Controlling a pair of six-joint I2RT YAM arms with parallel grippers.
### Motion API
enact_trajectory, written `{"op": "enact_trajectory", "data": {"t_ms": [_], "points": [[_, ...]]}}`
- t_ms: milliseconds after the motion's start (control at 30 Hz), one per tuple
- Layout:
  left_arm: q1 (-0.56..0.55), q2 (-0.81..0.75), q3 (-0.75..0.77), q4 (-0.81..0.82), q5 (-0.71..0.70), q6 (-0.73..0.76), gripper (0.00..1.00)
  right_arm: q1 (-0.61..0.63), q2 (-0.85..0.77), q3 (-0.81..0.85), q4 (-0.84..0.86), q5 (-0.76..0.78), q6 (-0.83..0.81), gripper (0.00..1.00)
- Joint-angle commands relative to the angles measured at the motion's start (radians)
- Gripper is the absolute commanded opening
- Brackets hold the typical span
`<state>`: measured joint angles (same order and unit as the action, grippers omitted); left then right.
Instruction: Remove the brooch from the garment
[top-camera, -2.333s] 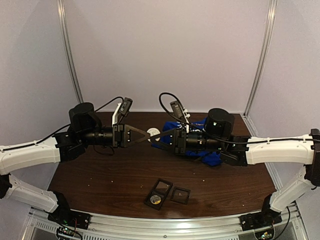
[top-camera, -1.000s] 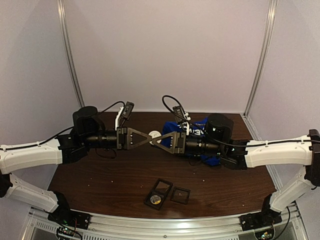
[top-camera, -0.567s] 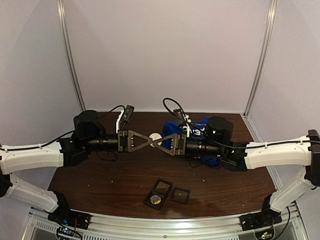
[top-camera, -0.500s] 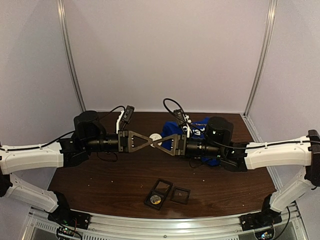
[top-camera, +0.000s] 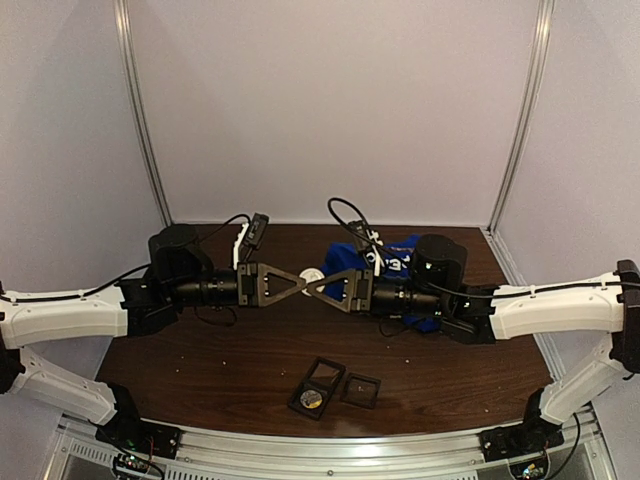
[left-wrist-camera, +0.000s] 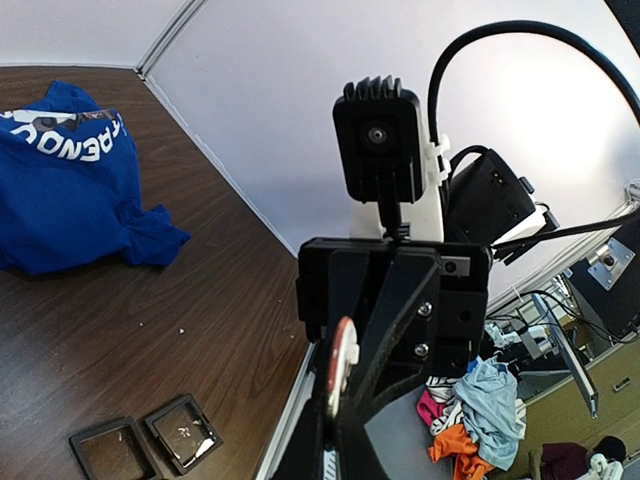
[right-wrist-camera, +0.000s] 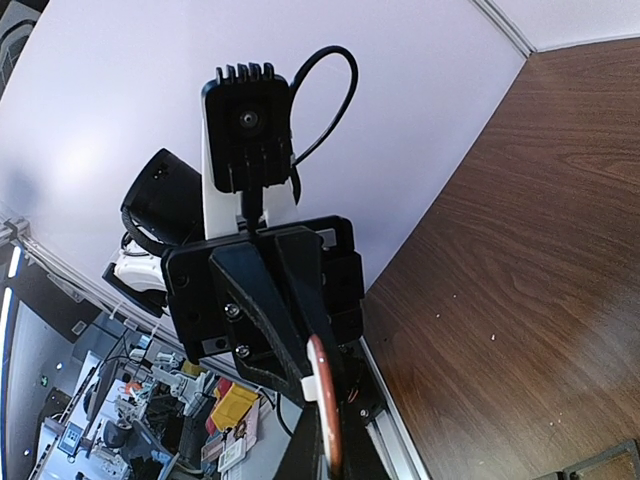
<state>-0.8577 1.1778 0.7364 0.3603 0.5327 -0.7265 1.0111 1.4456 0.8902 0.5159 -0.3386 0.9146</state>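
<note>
Right claw (top-camera: 314, 284) has been brought tip-to-tip with left claw (top-camera: 298, 281); both are clamped shut on the brooch (top-camera: 310, 272). Garment (top-camera: 345, 255) is left lying at 1 o'clock, so the brooch is judged already detached.

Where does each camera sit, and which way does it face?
Top: above, behind the bases, looking down on table; both arms show, left gripper meeting right gripper.
Left wrist: faces the right gripper, shirt at left; own fingers low.
Right wrist: faces the left gripper; own fingers low.
All share the brooch between the tips.
</note>
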Motion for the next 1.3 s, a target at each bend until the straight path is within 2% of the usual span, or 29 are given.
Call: {"op": "enact_trajectory", "data": {"t_ms": [0,433,633,800,900,1033,1167,1267], "points": [[0.025,-0.095,-0.017,0.116,0.043,0.009,0.0,-0.108,-0.017,-0.045,-0.198,0.258,0.051,0.0],[0.025,-0.096,-0.021,0.144,0.091,0.008,0.0,-0.126,0.006,-0.046,-0.244,0.268,0.103,0.0],[0.026,-0.106,-0.027,0.118,0.037,0.004,0.0,-0.129,-0.001,-0.068,-0.213,0.276,0.113,0.01],[0.025,-0.099,-0.015,0.052,-0.015,0.012,0.0,-0.129,-0.001,-0.073,-0.166,0.239,0.079,0.06],[0.025,-0.086,-0.005,0.02,-0.029,0.016,0.0,-0.129,0.0,-0.069,-0.121,0.189,0.04,0.11],[0.025,-0.065,0.007,-0.016,-0.047,0.016,0.0,-0.129,-0.008,-0.055,-0.033,0.049,-0.036,0.21],[0.026,-0.048,0.018,-0.028,-0.05,0.014,0.0,-0.129,-0.019,-0.025,0.019,-0.119,-0.111,0.39],[0.025,-0.041,0.02,-0.023,-0.041,0.015,0.0,-0.128,-0.035,-0.025,0.008,-0.144,-0.141,0.51]]}}
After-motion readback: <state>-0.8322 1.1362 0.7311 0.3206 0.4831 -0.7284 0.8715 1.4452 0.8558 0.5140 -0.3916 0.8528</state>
